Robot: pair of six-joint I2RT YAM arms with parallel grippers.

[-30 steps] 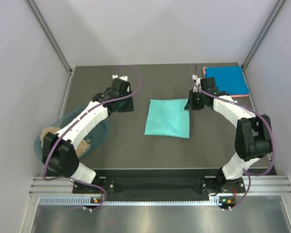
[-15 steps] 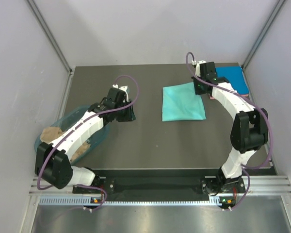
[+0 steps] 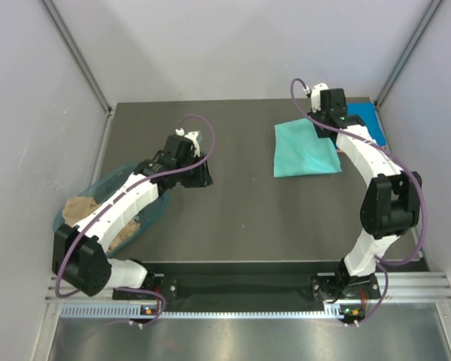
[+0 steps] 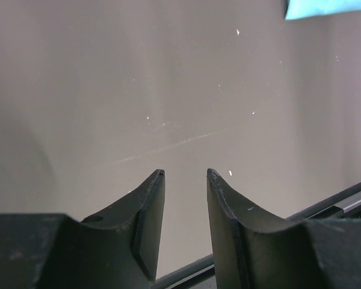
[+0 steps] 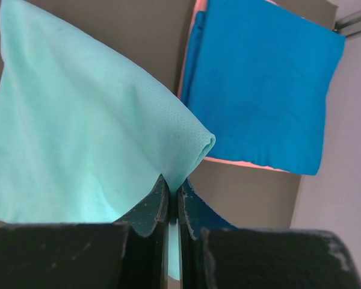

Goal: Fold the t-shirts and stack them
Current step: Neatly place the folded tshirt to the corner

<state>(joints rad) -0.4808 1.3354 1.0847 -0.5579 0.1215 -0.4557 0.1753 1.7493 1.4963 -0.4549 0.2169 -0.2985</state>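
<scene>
Where the folded teal t-shirt [image 3: 304,150] sits at the far right of the table [image 3: 240,218], the right gripper [image 5: 172,183] has its jaws clamped on one corner, just beside the blue t-shirt [image 5: 265,90] stacked on the pink t-shirt [image 5: 240,163]. Left gripper [image 4: 185,174]: jaws parted, empty, over bare table. Tan t-shirt [image 3: 79,207] lies in the tub [image 3: 159,204].

From above, my right arm covers the near-left part of the folded bright blue t-shirt [image 3: 364,124]. The pink t-shirt [image 5: 243,163] beneath it shows only as a thin rim in the right wrist view. The pinched edge of the light teal-green t-shirt [image 5: 78,120] vanishes between the fingers of my right tool [image 5: 173,188], and the shirt runs off that picture's left edge. My left arm hides the middle of the translucent teal plastic tub [image 3: 159,204] and part of the tan cloth [image 3: 79,207] inside. My left wrist view catches only a cyan cloth corner [image 4: 325,7], cut by the top edge; there is too little to tell which shirt it is.
</scene>
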